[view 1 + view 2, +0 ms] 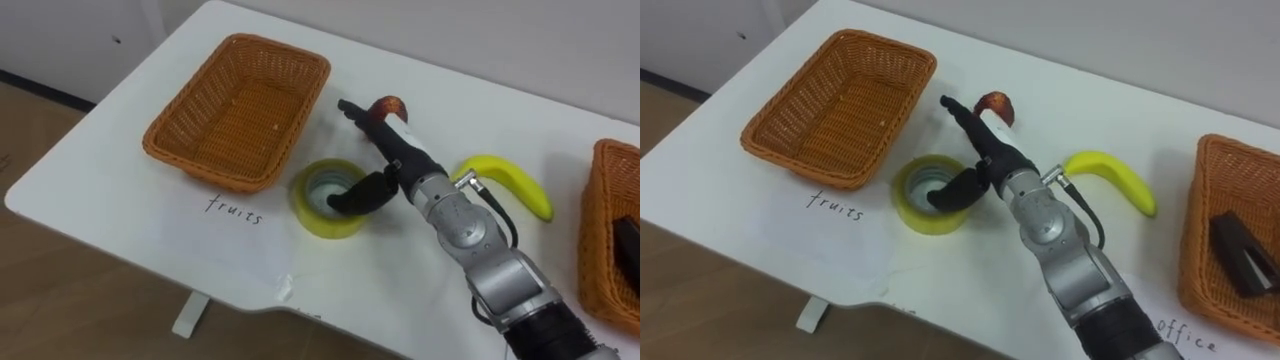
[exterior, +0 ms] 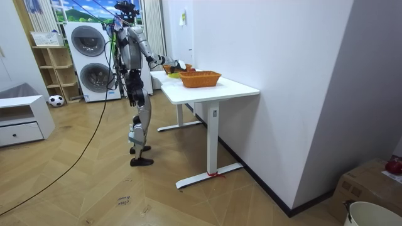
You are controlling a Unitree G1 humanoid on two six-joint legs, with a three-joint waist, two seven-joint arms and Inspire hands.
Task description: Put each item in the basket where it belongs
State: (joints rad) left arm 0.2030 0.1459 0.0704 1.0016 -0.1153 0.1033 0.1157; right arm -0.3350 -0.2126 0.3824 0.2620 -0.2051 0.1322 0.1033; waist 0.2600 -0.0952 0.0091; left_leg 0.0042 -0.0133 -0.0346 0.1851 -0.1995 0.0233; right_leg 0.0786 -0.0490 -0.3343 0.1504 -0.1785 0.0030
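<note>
My right hand (image 1: 405,160) reaches across the white table (image 1: 130,200) with straight fingers and is open. Its fingertips point away from a red apple (image 1: 393,104) lying just behind the hand. Its thumb hangs over the hole of a yellow tape roll (image 1: 318,212). A yellow banana (image 1: 510,178) lies to the right of my forearm. The wicker basket (image 1: 200,168) labelled fruits stands at the left and holds nothing. Another wicker basket (image 1: 1195,240), labelled office, stands at the right with a dark stapler-like thing (image 1: 1238,255) inside.
The table's near edge runs close below the tape roll, with wooden floor beyond it. In the room view I stand at the table's long side by a white wall, washing machines (image 2: 91,59) behind me.
</note>
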